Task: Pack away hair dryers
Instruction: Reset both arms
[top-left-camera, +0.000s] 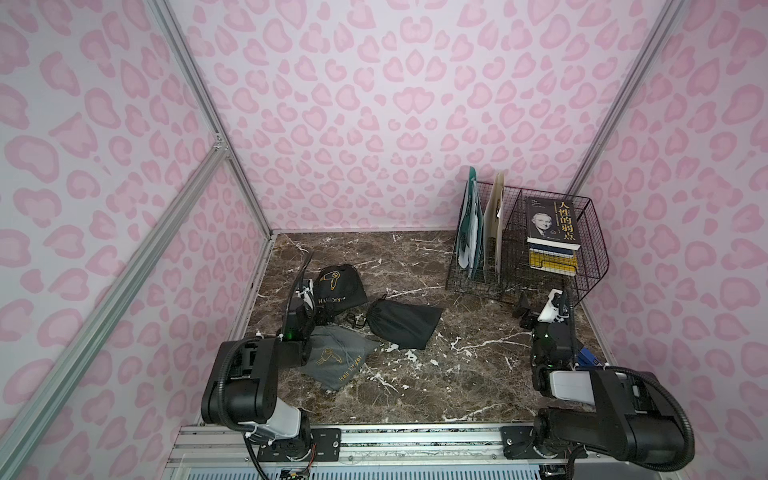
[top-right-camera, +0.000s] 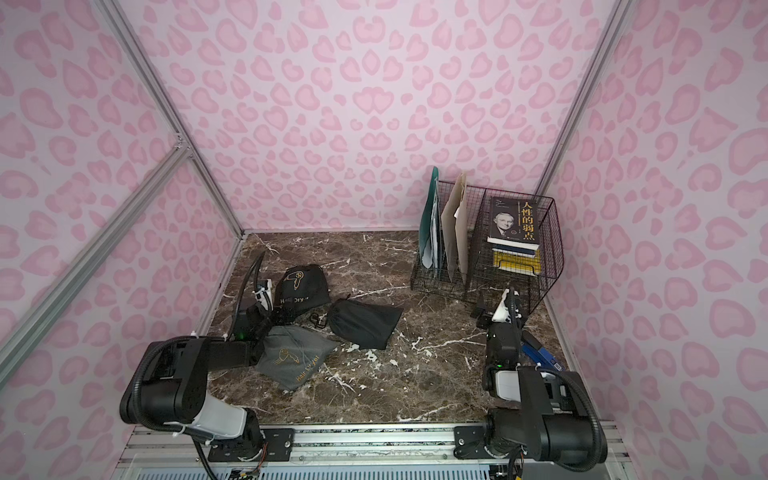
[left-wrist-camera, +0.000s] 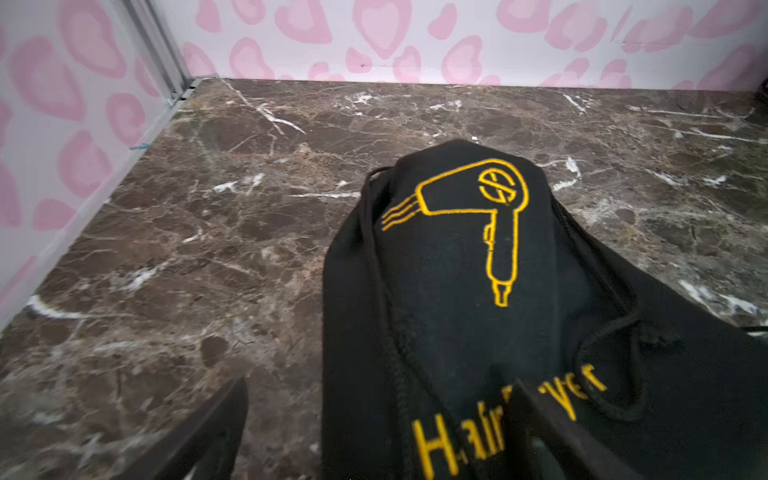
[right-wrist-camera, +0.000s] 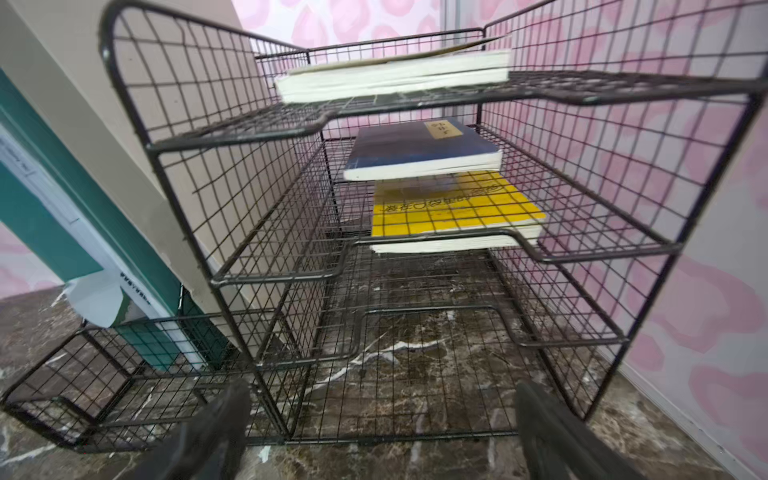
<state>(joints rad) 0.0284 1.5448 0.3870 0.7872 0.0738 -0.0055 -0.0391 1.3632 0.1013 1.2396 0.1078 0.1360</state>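
Fronting right claw (right-wrist-camera: 382, 390): wire rack (right-wrist-camera: 232, 137); left claw (left-wrist-camera: 380, 386): black pouch (left-wrist-camera: 457, 257).

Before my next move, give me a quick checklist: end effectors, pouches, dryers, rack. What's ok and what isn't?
1. Left end effector open, holding nothing: ok.
2. Right end effector open, holding nothing: ok.
3. Black printed pouch lies directly in front of the left end effector, one finger over its lettering: ok.
4. Hair dryers in sight: not ok. None lies loose on the table, only the printed pouch, a plain black pouch, a grey pouch and a blue object.
5. Dryers inside those pouches: cannot tell.
6. Wire rack, lowest shelf facing the right end effector, free of books: ok.
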